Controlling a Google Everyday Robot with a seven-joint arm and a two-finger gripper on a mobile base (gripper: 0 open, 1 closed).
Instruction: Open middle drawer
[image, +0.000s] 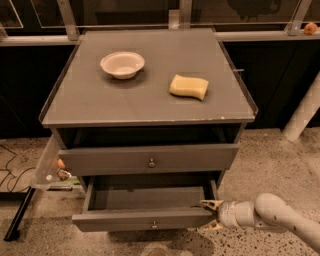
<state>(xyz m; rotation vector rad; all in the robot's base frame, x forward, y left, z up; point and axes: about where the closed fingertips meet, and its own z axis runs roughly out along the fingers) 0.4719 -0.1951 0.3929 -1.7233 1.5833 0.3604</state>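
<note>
On your far left a clear plastic bin (46, 161) hangs off the cabinet's side with a few small bits in it, and a dark bar (17, 220) slants across the floor below. Both are well apart from the drawer's travel, so you can ignore them. On the cabinet top (150, 107), a white bowl (122, 64) sits left of centre and a yellow sponge (189, 86) right of it. Neither bears on the job. Under the top, the taller drawer front (100, 161) is nearly flush. Below it the middle drawer (130, 220) stands drawn well out toward you, its plain grey inside showing, so the opening looks done or nearly so. At that drawer's right corner you'll find the gripper (206, 215), its two prongs spread apart, one above and one below the end of the front. That placement suits dragging by the edge rather than by the small knob (154, 225). The arm (272, 216) comes in low from the right, clear of the white post (304, 111) behind it.
</note>
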